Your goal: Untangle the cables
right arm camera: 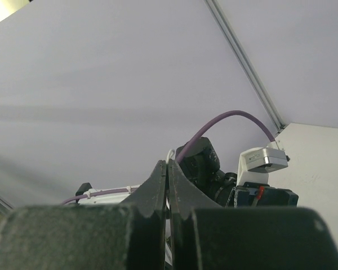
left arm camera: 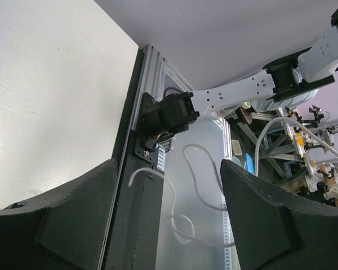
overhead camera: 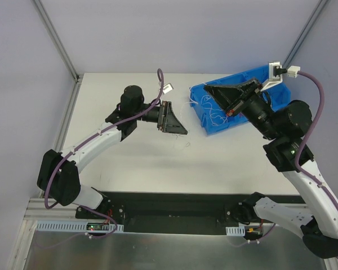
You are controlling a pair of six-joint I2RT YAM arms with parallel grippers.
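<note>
Cables (overhead camera: 213,114) hair-thin, barely discernible

tabletop (overhead camera: 135,163): white, matte | far right: blue tray (overhead camera: 209,126) lying askew on it, thin white cables (overhead camera: 212,110) curled inside | centre: small loose cable loop (overhead camera: 187,144) hanging above the bare surface, near the tray, not touching | near edge: black base plate (overhead camera: 174,208)

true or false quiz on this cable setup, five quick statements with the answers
1. The left gripper is open. True.
2. The right gripper is wide open. False: its jaws are pressed shut.
3. The bin is red. False: it is blue.
4. The right gripper is above the bin. True.
5. A white cable shows between the left gripper's jaws. True.
</note>
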